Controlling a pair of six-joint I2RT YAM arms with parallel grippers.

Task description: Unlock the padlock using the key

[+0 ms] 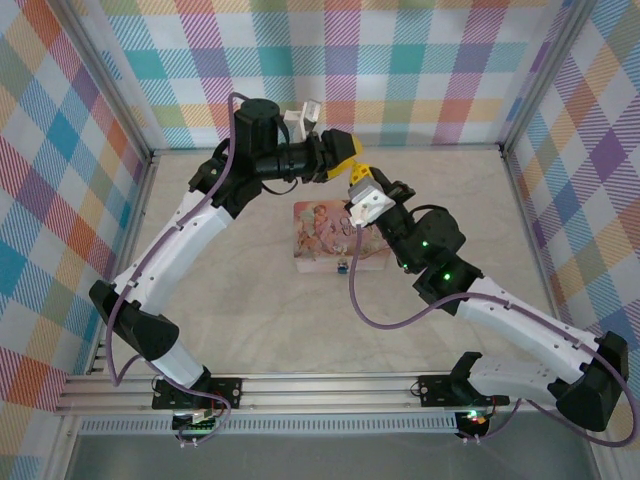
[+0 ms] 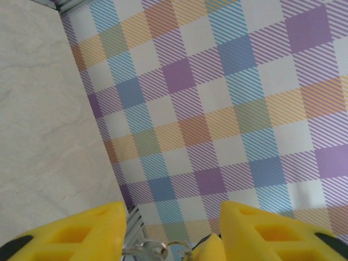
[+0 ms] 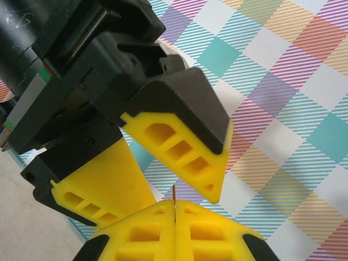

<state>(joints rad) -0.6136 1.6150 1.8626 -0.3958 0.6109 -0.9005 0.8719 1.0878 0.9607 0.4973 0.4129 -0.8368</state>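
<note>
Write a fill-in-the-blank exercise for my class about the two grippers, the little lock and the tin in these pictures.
1. The right gripper has its yellow fingers shut on the thin brownish metal ___.
2. The small bluish-and-silvery padlock lies at the near edge of the ___ illustrated tin box.
3. Checked wall shows between the yellow fingers of the left gripper, so it is ___.
Missing words: key; pink; open.
</note>
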